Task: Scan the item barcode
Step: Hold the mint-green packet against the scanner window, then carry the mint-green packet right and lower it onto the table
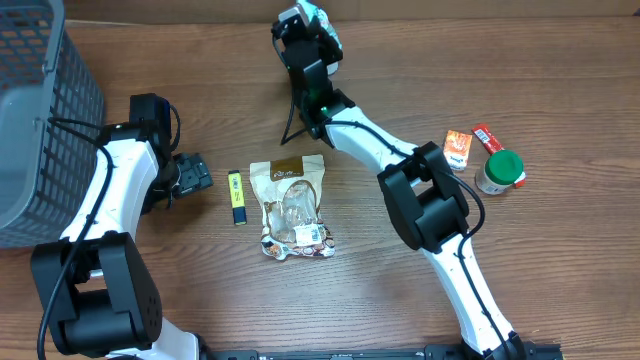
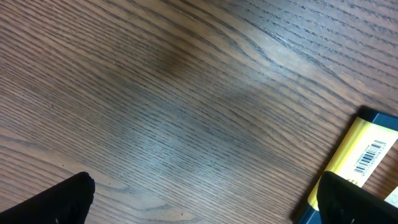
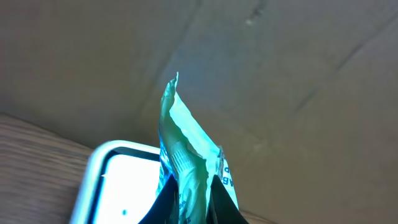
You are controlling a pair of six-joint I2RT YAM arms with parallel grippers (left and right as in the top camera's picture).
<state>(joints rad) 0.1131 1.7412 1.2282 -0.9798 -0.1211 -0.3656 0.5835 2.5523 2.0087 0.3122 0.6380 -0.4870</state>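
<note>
At the far edge of the wooden table, your right gripper is pinching a thin, glossy teal plastic packet by its lower end, with the fingers closed narrow on the crinkled film. The packet is standing upright just beside a white-rimmed, brightly glowing flat panel, probably the scanner window. You are presenting the item, so try turning the wrist slowly until the printed barcode is facing that panel squarely; the code itself is not showing here. The film looks floppy, so avoid jerks. Your left gripper is resting wide, holding nothing, near a small yellow-and-black highlighter.
</note>
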